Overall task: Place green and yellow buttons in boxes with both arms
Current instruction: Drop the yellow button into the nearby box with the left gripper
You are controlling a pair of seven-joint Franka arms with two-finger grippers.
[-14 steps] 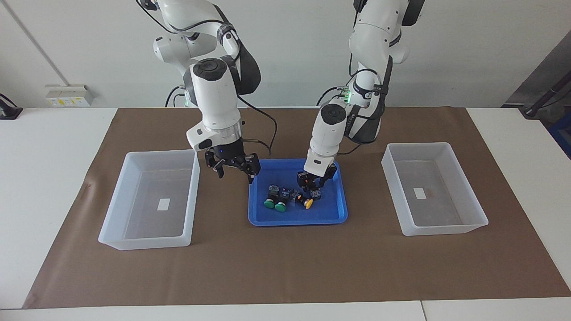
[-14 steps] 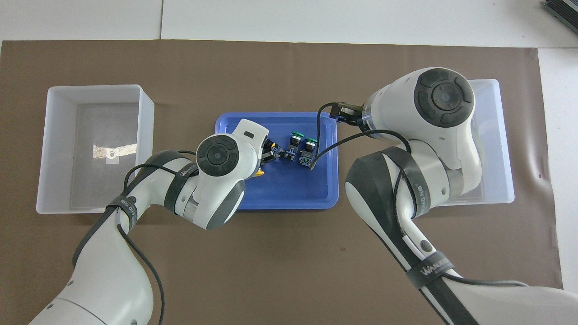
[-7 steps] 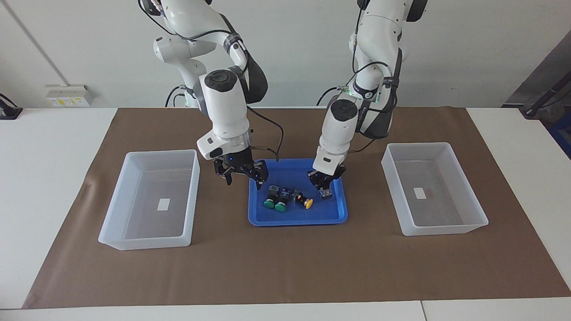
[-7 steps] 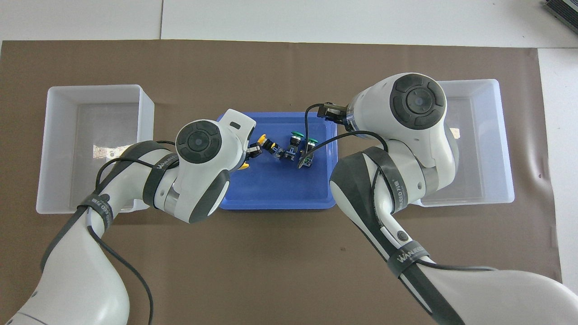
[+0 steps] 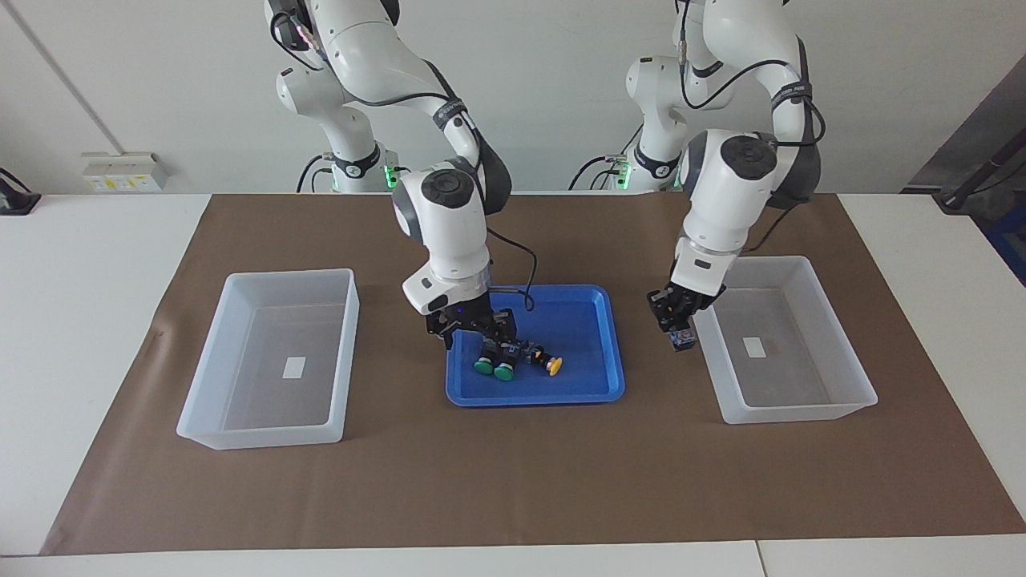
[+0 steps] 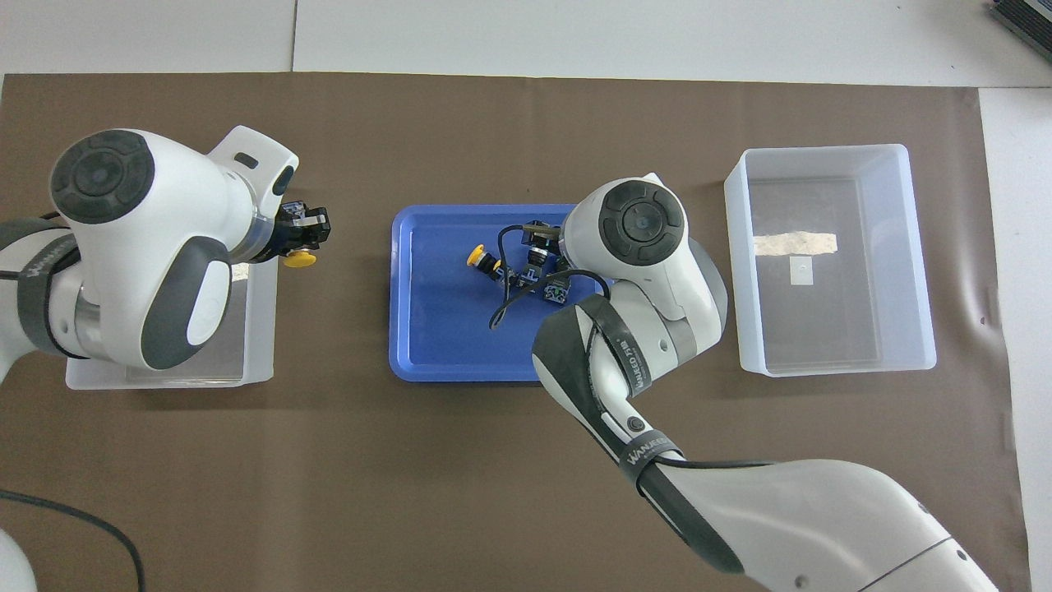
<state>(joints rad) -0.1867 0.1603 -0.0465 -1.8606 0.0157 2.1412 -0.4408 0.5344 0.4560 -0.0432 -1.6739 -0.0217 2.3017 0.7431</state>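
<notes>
Since a second ago, the left arm has lifted 1 yellow button (image 6: 297,260) out of the blue tray (image 5: 533,397) and carried it toward its own end of the table, while the right arm has swung in and come down over the tray. Now the left gripper (image 5: 680,328) is pinched tight on that yellow button. It hangs over the brown mat (image 5: 513,473), between the tray and the box at the left arm's end (image 5: 801,261), just beside that box's wall and not yet over the inside. The right gripper (image 5: 474,332) hangs above the tray with its fingers spread wide and nothing in them. It is near the 2 green buttons (image 5: 484,366), but I cannot tell if it touches them yet. Those 2 green buttons lie side by side in the part of the tray farther from the robots, and the second yellow button (image 5: 551,365) lies just beside them. The other box (image 5: 288,275), at the right arm's end, has only its small white label inside, and so does the first box. So 0 of the 4 buttons are put away. 1 is nearly there, and 3 wait in the tray.
</notes>
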